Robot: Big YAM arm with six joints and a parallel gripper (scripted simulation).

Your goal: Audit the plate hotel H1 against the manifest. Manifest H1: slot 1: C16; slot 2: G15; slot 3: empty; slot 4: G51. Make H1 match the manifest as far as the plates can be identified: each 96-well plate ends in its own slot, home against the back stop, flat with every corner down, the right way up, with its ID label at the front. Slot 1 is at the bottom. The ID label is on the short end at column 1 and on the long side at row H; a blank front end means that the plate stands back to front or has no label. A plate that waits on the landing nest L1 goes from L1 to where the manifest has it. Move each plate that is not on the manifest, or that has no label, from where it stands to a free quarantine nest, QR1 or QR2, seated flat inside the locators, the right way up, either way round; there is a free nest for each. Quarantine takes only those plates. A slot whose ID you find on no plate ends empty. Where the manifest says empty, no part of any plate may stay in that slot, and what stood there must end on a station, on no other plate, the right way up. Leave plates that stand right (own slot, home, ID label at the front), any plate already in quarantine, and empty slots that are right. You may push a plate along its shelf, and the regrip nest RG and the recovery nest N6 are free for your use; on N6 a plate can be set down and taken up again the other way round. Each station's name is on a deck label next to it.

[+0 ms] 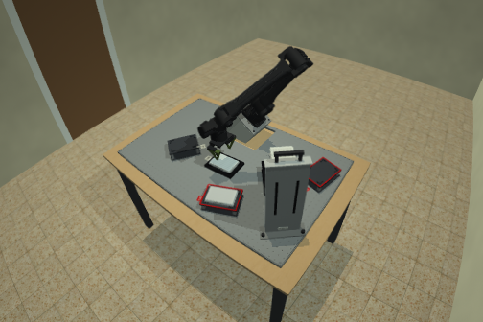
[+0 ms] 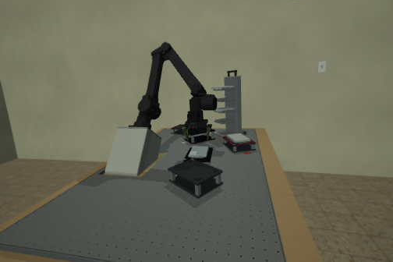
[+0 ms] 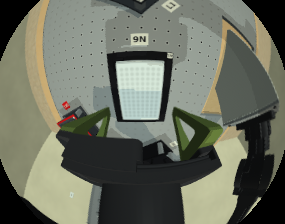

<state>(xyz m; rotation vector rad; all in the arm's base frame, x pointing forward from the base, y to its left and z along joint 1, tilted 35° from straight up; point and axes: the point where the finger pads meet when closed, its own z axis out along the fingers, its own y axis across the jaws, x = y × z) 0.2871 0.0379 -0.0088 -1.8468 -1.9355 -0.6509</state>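
Note:
A white 96-well plate [image 1: 224,166] lies flat in the black recovery nest N6, near the middle of the deck. It also shows in the exterior view [image 2: 200,152] and in the wrist view [image 3: 141,86], beside the N6 deck label [image 3: 140,40]. My gripper [image 1: 216,152] hangs just above the plate's near end, open. Its green fingers stand apart on either side and touch nothing. The grey plate hotel H1 [image 1: 284,195] stands at the deck's front right; its shelves [image 2: 224,104] look thin and bare from the side.
A red quarantine nest [image 1: 221,196] holds a white plate; a second red nest [image 1: 324,172] beside the hotel is empty. A black raised nest [image 2: 196,175] stands to the left [image 1: 183,146]. A white shape [image 1: 282,150] shows behind the hotel. The arm's grey pedestal [image 2: 132,150] is at the rear.

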